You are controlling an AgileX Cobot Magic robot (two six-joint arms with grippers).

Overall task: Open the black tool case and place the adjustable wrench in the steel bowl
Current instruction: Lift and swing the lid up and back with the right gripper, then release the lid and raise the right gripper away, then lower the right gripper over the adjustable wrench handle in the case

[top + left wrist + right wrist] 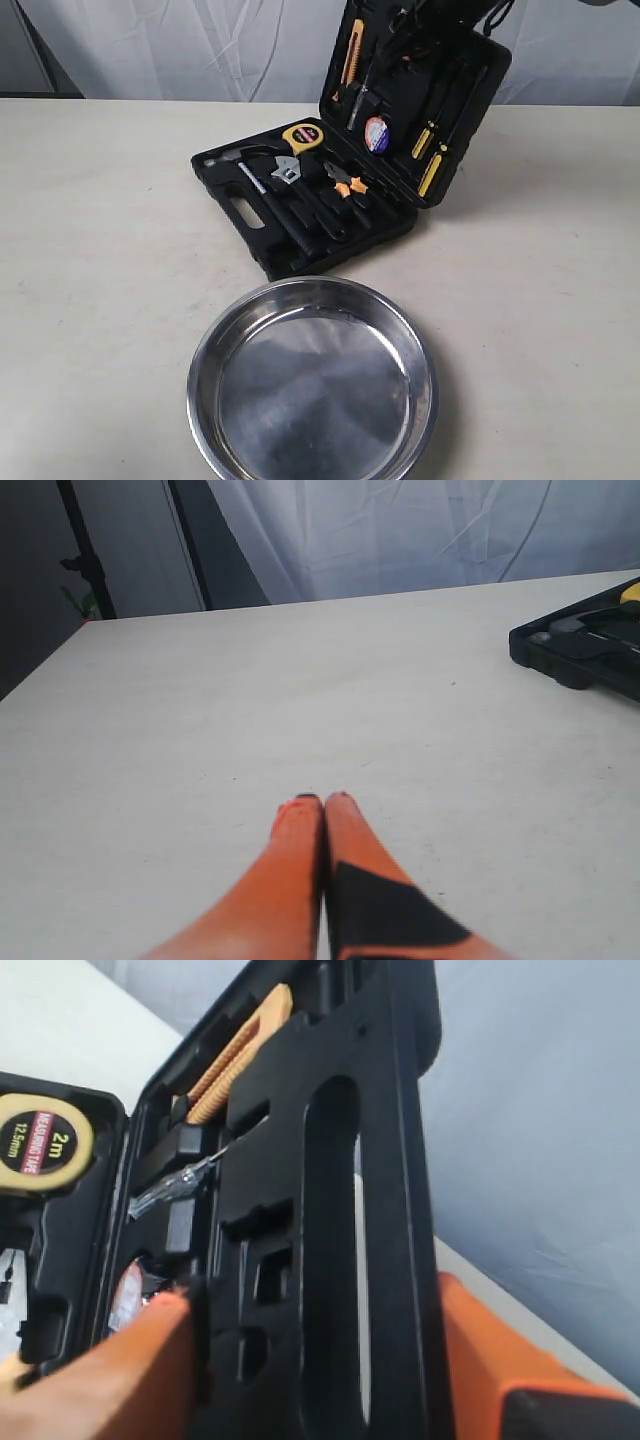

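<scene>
Starting nearest me, the shiny, round-rimmed steel bowl [310, 400] sits empty just before the black tool case [240, 210], ready to receive. In the case's moulded tray [385, 215] lies the adjustable wrench [285, 170], silver head, black handle. My right gripper [315, 1300] straddles the raised lid's edge, still partly open; my left gripper [322, 802], closed and empty, hovers well clear of the case.

I work in what looks like a robot lab or test studio, not a home: my pale, plain bench [90, 260] is backed by a creased white cloth [180, 45] hung as a backdrop, and a black stand [84, 560] rises in the dim corner beyond it
</scene>
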